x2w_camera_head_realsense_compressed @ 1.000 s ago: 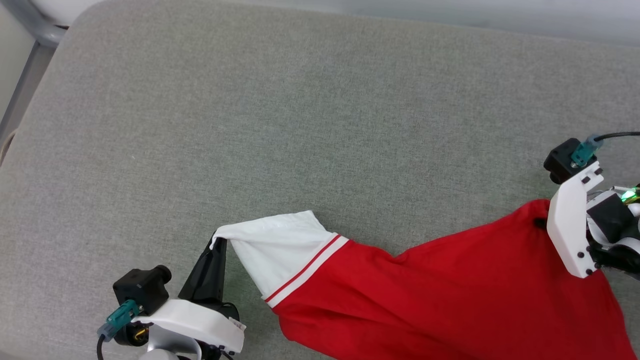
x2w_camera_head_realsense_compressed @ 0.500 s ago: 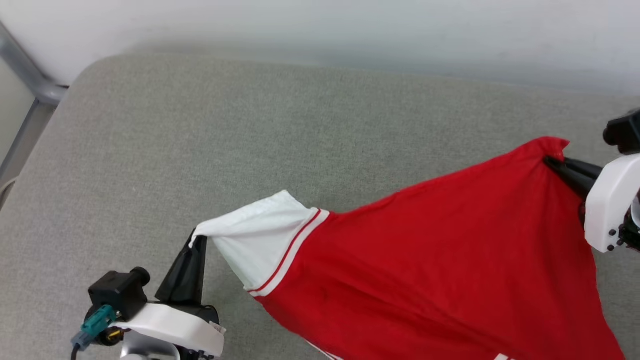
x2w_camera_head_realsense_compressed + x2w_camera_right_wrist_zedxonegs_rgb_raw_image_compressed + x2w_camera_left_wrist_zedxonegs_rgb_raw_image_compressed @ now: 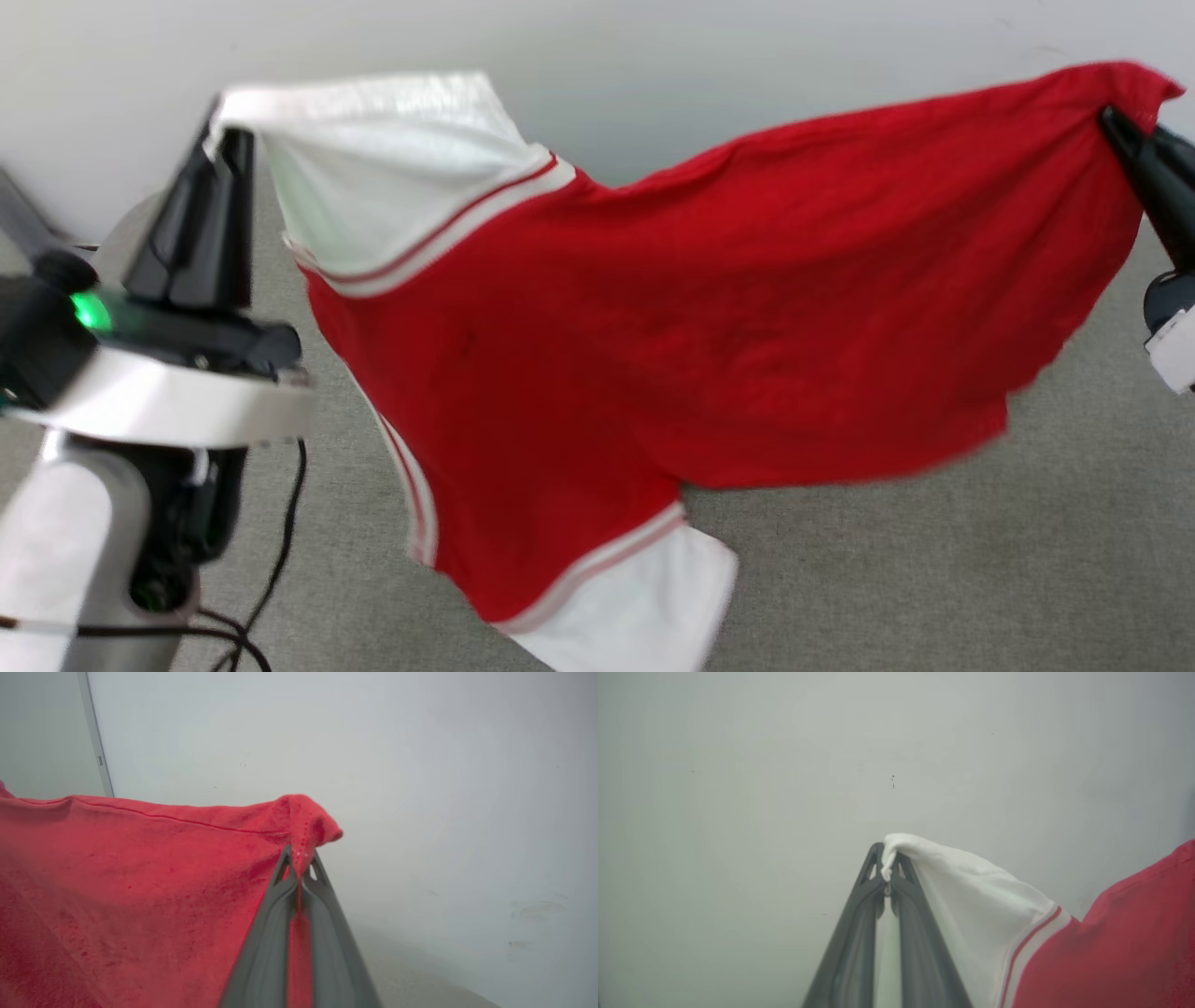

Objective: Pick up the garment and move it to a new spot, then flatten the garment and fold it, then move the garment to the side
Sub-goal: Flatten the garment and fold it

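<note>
My left pincer [image 3: 227, 135] was clamped shut on the edge of the white sleeve [image 3: 392, 177], and my right pincer [image 3: 1113, 121] was pinched closed on a red corner of the jersey [image 3: 709, 308], which hung spread in the air between them. Below them lay the grey cushion [image 3: 934, 579], and beyond my fingertips stood the pale wall [image 3: 747, 56].

Bright red all over the body of the garment [image 3: 709, 308], with white sleeves, each banded by red-and-white striped trim. The left gripper [image 3: 227, 135] has near-black fingers over a white housing [image 3: 168, 406], and a green light [image 3: 91, 313] glows beside it. The right gripper [image 3: 1113, 119] is black too. The cushion [image 3: 934, 579] is flecked grey-green and the wall [image 3: 653, 75] pale grey.
</note>
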Robot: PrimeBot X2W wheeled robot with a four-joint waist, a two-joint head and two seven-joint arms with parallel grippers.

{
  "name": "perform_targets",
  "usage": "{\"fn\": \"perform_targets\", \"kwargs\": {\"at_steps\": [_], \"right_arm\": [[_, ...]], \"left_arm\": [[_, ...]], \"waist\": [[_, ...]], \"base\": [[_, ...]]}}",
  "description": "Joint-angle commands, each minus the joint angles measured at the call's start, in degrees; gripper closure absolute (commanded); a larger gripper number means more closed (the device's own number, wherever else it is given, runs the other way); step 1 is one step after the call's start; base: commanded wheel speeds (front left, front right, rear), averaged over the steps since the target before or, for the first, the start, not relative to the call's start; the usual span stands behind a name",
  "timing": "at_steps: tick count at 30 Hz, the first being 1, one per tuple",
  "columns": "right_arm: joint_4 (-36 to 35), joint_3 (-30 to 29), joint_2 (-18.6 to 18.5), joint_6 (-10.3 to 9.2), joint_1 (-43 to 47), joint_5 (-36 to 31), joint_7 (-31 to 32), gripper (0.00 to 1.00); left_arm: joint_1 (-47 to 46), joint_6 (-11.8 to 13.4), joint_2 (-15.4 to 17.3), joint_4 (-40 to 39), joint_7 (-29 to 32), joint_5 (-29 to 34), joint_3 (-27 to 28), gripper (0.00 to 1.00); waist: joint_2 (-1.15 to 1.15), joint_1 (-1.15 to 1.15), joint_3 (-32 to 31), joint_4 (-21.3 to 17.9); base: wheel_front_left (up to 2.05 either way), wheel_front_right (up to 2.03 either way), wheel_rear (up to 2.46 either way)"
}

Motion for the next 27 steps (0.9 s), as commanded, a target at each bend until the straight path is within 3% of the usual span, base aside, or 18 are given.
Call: {"fn": "perform_targets", "kwargs": {"at_steps": [1, 7, 15, 27], "right_arm": [[-1.1, -0.9, 1.0, -0.08, -0.2, -0.7, 0.4, 1.0], [-6.1, -5.0, 4.0, -0.08, -2.1, -2.9, 3.6, 1.0], [-7.7, -6.5, 6.2, -0.08, -9.4, -4.6, 5.5, 1.0], [4.8, -4.5, 6.9, -0.08, -38.5, -7.9, 4.6, 1.0]], "left_arm": [[-2.2, -0.2, 0.5, -0.4, 0.5, 0.3, 0.4, 1.0], [-11.5, -1.2, 1.8, -0.8, 3.4, 1.0, 0.8, 1.0], [-23.6, -2.8, 1.1, 1.6, 5.7, 1.1, -0.1, 1.0], [-52.6, -8.0, -1.5, 17.4, 6.5, 2.3, -1.5, 1.0]], "waist": [[0.0, 0.0, 0.2, -0.3], [0.0, 0.0, 2.2, -1.0], [0.0, 0.0, 9.4, -1.2], [0.0, 0.0, 26.5, -1.7]], "base": [[0.0, 0.0, 0.0], [0.0, 0.0, 0.0], [0.0, 0.0, 0.0], [0.0, 0.0, 0.0]]}}
